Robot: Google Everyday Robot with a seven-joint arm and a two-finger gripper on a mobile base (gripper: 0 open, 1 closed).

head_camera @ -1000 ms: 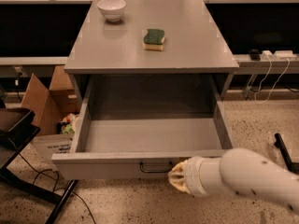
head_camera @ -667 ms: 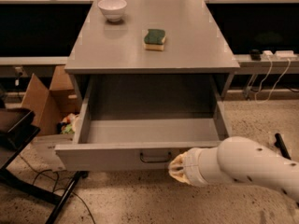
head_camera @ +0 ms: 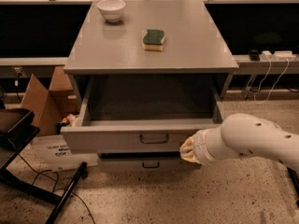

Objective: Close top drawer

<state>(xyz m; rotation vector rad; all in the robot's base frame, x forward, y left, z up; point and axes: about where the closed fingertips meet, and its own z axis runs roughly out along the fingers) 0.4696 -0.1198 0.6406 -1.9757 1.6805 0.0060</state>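
Observation:
The top drawer [head_camera: 117, 136] of the grey cabinet stands partly open, its wide flat front carrying a small dark wire handle [head_camera: 154, 138] at centre. Its plain grey box looks empty inside. My gripper [head_camera: 187, 149] sits at the end of the white arm [head_camera: 252, 139], against the right part of the drawer front, just right of the handle. A shorter drawer front [head_camera: 147, 164] with a like handle shows below it.
A white bowl [head_camera: 111, 9] and a green-topped sponge [head_camera: 153, 39] sit on the cabinet top [head_camera: 196, 45]. An open cardboard box [head_camera: 44, 99] stands at the left. A dark stand [head_camera: 18, 139] and cables lie on the floor at lower left.
The top drawer has slid back into the cabinet by a good part of its length. My gripper has moved forward with its front, staying beside the handle.

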